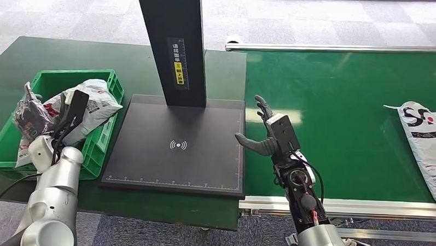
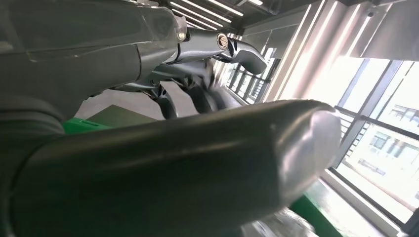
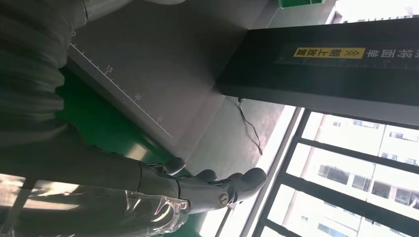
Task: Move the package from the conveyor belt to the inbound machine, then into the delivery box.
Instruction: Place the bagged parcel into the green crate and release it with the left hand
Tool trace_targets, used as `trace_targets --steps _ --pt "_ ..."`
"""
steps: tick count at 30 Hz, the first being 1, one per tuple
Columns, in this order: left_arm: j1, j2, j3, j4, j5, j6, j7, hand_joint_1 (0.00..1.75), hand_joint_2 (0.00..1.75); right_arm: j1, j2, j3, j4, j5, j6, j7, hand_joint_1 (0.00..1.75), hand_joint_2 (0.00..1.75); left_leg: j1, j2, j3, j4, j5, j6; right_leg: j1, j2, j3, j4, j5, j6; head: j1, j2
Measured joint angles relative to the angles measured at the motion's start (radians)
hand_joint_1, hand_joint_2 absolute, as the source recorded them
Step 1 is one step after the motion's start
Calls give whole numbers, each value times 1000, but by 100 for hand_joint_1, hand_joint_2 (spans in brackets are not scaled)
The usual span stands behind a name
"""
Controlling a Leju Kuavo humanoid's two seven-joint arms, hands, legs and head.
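Two silver arms rise from the lower edge of the head view. The right hand (image 1: 263,136) hovers over the near left part of the green conveyor belt (image 1: 348,105), just beside the edge of the inbound machine's dark platform (image 1: 176,146). Its fingers (image 1: 262,106) are spread and point away from the robot, the thumb juts toward the platform, and it holds nothing. In the right wrist view the same hand (image 3: 217,190) shows dark, lightly bent fingers apart from one another, with the platform's ruled edge and the machine's black column (image 3: 336,64) beyond.

The left hand (image 1: 35,108) sits over the green delivery box (image 1: 103,146) on the dark green table (image 1: 21,53), left of the platform. It is down among the white packages (image 1: 93,102) lying in the box, and it grips none of them. The left wrist view is blurred: a thick grey thumb (image 2: 197,163) crosses it, with darker fingers (image 2: 237,49) above.

The platform carries a white wireless mark (image 1: 178,145) at its centre, and the black column (image 1: 175,45) with a yellow label stands at its far edge. One white package (image 1: 431,147) with dark print lies on the belt at the far right, well apart from the right hand and partly cut off by the picture's edge. A metal rail (image 1: 344,207) runs along the belt's near side.
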Motion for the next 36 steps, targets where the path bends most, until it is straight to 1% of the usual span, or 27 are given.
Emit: trace_targets --steps 2,3,5,9,10,12,14,16,18,21,22,24,25,26,30,32,36 --pt "4 0 -17 -17 41 0 -49 0 0 0 0 1 0 1 2 0 0 175 0 0 0 0 0 0 0 0 0 0 0 0 0 0" --pt "9 -4 -21 -39 67 0 -96 0 0 0 0 1 0 1 2 0 0 175 0 0 0 0 0 0 0 0 0 0 0 0 0 0" --pt "18 -19 -15 -104 123 1 -226 0 0 0 -1 2 0 1 2 -1 0 175 0 0 0 0 0 0 0 0 0 0 0 0 0 0" --pt "20 -82 50 -248 273 3 -548 0 0 1 -3 5 0 -1 2 -6 0 175 0 0 0 0 0 0 0 0 0 0 0 0 0 0" --pt "21 -99 68 -285 321 3 -605 0 0 1 -3 7 0 -2 1 -9 0 175 0 1 0 0 0 0 0 0 0 0 0 0 0 0" --pt "25 -127 85 -358 419 4 -653 0 0 1 -4 10 0 -3 1 -14 0 175 0 1 0 0 0 0 0 1 0 0 0 0 0 0" --pt "41 -148 74 -438 523 4 -661 0 87 1 -5 13 0 -4 1 -21 0 175 0 1 0 0 0 0 0 1 0 0 0 0 0 0" --pt "65 -165 45 -515 619 4 -664 0 175 1 -6 16 0 -7 1 -29 0 175 0 0 0 0 0 0 0 0 0 0 0 0 0 0" --pt "83 -177 12 -560 680 4 -666 0 175 0 -6 17 0 -9 0 -36 0 175 0 0 0 0 0 0 0 0 0 0 0 0 0 0" --pt "90 -180 -4 -573 705 4 -666 0 175 0 -6 18 0 -10 -1 -38 0 175 0 0 0 0 0 0 0 0 0 0 0 0 0 0" --pt "103 -178 -58 -566 769 -12 -661 0 175 -1 -7 18 0 -11 -2 -42 0 175 0 0 0 0 0 0 0 0 0 0 0 0 0 0" --pt "136 -169 -205 -539 927 -91 -637 0 175 -3 -9 19 0 -13 -4 -52 0 175 0 -1 0 0 0 0 0 0 1 0 0 0 0 0" --pt "155 -163 -293 -519 1021 -156 -619 0 175 -3 -11 19 0 -14 -4 -57 0 175 0 -1 0 0 0 0 -1 0 1 0 0 0 0 0" --pt "165 -158 -337 -504 1064 -219 -603 0 175 -3 -11 19 0 -14 -3 -59 0 175 -1 -1 0 0 0 0 -1 0 1 0 0 1 0 0" --pt "199 -142 -476 -453 1199 -436 -568 0 175 -6 -14 19 1 -13 -1 -64 0 175 -1 0 0 0 0 0 -1 0 1 0 0 1 0 0" --pt "216 -136 -531 -430 1235 -526 -560 0 175 -10 -15 19 2 -12 1 -66 0 175 -1 0 0 0 0 0 -1 0 0 0 0 1 0 0" --pt "250 -125 -624 -393 1248 -615 -544 0 175 -17 -18 19 4 -11 6 -68 0 175 -1 0 0 0 -1 0 -1 0 0 0 0 1 0 0"
